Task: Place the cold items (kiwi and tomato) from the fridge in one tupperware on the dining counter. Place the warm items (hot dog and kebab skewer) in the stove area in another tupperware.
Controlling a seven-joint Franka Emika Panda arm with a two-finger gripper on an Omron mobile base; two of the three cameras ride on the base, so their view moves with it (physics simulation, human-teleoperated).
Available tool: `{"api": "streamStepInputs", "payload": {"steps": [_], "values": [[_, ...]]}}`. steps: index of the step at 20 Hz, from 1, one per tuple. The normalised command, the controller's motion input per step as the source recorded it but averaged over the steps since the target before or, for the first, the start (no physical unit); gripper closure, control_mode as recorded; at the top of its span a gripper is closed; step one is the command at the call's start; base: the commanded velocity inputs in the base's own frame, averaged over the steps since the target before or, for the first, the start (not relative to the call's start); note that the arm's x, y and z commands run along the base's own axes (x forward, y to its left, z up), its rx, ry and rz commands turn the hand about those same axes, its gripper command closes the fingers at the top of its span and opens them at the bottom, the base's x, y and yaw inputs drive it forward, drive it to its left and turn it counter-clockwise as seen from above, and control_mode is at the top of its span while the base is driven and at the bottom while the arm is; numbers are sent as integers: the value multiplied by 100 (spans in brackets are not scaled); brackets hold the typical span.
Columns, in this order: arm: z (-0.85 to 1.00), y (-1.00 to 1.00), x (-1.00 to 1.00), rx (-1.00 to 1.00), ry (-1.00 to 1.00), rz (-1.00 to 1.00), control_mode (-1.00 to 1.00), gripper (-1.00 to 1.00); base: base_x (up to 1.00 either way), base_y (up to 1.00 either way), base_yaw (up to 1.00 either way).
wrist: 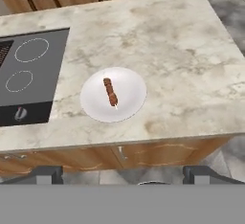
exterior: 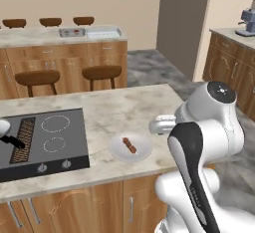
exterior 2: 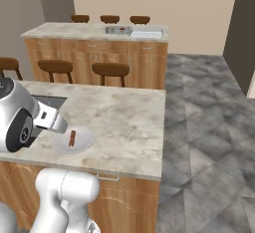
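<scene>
On the far left of the near counter (exterior: 134, 108) sits a black stovetop (exterior: 45, 142) with a pan handle (exterior: 12, 141) over its left edge. Just right of it, a white plate (wrist: 113, 94) rests on the marble, well inside the counter's front edge, and the kebab skewer (wrist: 110, 92) lies across the plate's middle. The gripper (wrist: 123, 174) hangs above the counter's front edge with its jaws spread wide and nothing between them, apart from the plate and skewer. Behind the stools (exterior: 102, 72), on the dining counter (exterior: 30, 37), two containers (exterior: 90, 32) stand side by side, the left one holding something red.
</scene>
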Motion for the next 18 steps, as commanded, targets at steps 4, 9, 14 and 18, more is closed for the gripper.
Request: {"api": "streamStepInputs", "payload": {"steps": [4,9,14,18], "values": [[-39,6,20,-6,12,0,-100,-100,10,10,-1],[-90,34,56,-13,41,2,-100,-100,0,0,0],[-65,34,62,-2,11,9,-100,-100,0,0,0],[-47,4,51,0,0,9,-100,-100,0,0,0]]}}
